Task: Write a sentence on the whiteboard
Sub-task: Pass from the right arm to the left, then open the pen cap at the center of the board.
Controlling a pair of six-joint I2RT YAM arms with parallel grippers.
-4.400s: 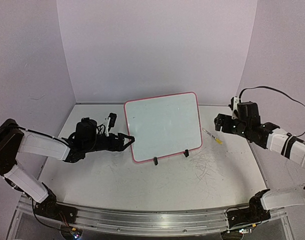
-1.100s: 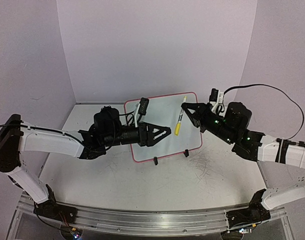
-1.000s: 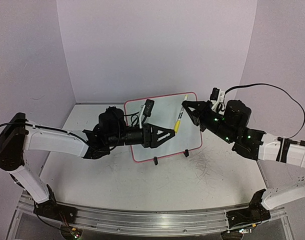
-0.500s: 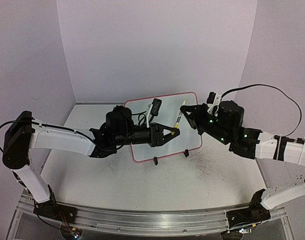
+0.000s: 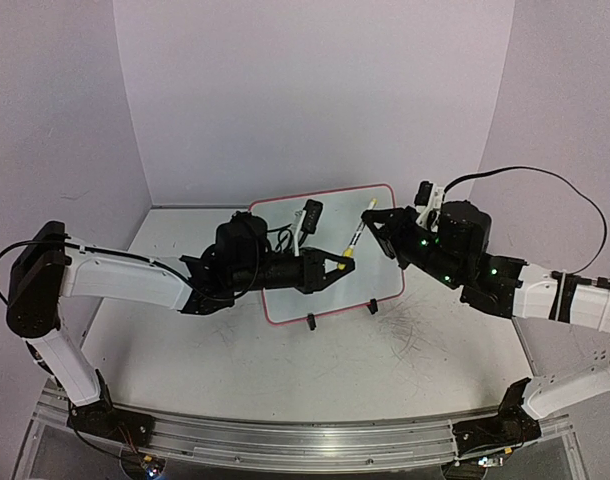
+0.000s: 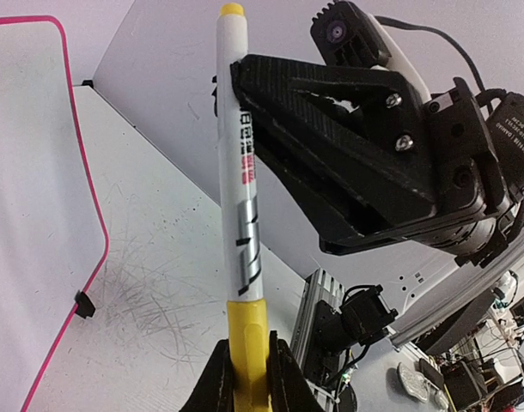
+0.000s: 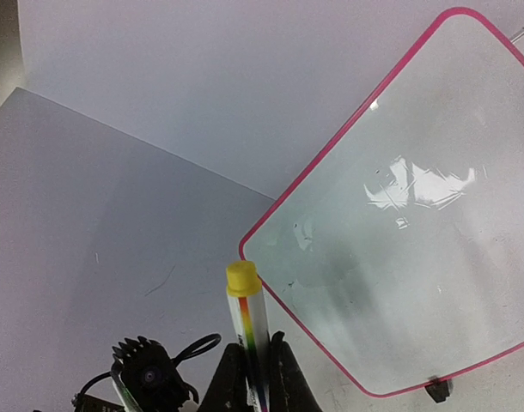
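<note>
The whiteboard (image 5: 380, 265) stands tilted on its black wire stand mid-table; its pink-rimmed glossy face (image 7: 399, 240) shows no sentence. In front of it a white marker (image 5: 354, 236) with a yellow cap hangs in the air between both arms. My left gripper (image 5: 342, 263) is shut on the yellow cap (image 6: 247, 343) at the marker's lower end. My right gripper (image 5: 373, 222) holds the upper barrel (image 7: 249, 318), its fingers close against both sides. The marker's yellow tail (image 7: 243, 279) sticks out past them.
Grey scratch marks (image 5: 415, 335) cover the table right of the board's stand feet (image 5: 310, 322). Lilac walls close in the back and sides. An aluminium rail (image 5: 285, 440) runs along the near edge. A black cable (image 5: 545, 185) arcs behind the right arm.
My left gripper reached right and closed on the marker's yellow cap. The right arm, holding the marker, shifted well left and up toward it.
</note>
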